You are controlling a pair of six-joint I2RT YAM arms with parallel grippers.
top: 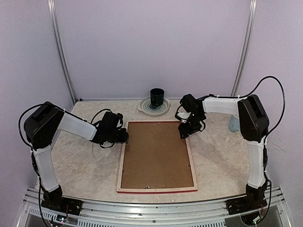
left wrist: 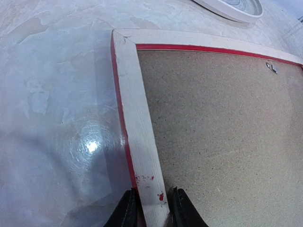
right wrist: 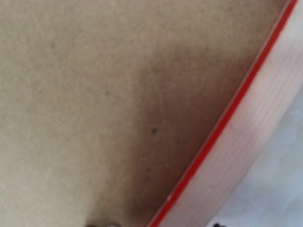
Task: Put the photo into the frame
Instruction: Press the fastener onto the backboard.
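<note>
At left hand (left wrist: 152, 210): frame (left wrist: 137, 123) rail between fingers (left wrist: 127, 213).

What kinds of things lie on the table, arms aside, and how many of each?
Picture frame: 1
Backing board in it: 1
Dark cup: 1
White plate: 1
Pale blue thing, partly hidden: 1
Total: 5

Red frame (left wrist: 137, 123) lying flat, face-down, pale wood back up.
</note>
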